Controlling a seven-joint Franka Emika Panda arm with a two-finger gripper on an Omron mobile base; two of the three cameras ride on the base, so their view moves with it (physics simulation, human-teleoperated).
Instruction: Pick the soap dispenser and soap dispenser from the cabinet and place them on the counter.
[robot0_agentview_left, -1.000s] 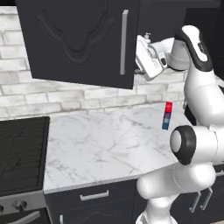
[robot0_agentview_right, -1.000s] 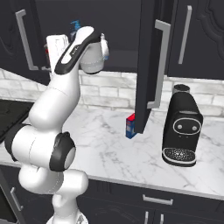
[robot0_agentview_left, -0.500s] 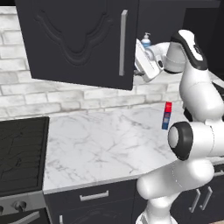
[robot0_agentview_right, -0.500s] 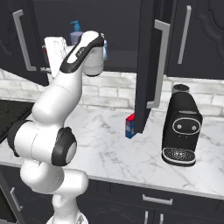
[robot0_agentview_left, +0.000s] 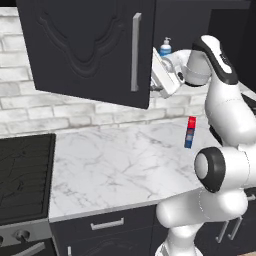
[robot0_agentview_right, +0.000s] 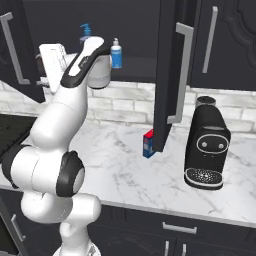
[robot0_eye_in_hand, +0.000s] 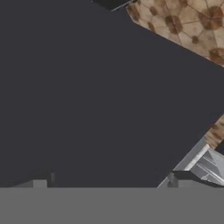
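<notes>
Charcoal carved cabinet (robot0_agentview_left: 90, 50), grey-veined white marble counter (robot0_agentview_left: 120, 165), bright-blue soap dispenser (robot0_agentview_right: 116, 54)

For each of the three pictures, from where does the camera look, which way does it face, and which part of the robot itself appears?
Left base view: behind the arm to its left, facing the counter and cabinet; the arm rises at lower right.
Right base view: behind to its right, facing the open cabinet shelf and coffee machine; the arm rises at lower left.
Hand view: on the hand, facing a dark surface; both grey fingertips rise at the bottom, apart.
Shared: both base views show the small blue soap dispenser and the red-topped box.
</notes>
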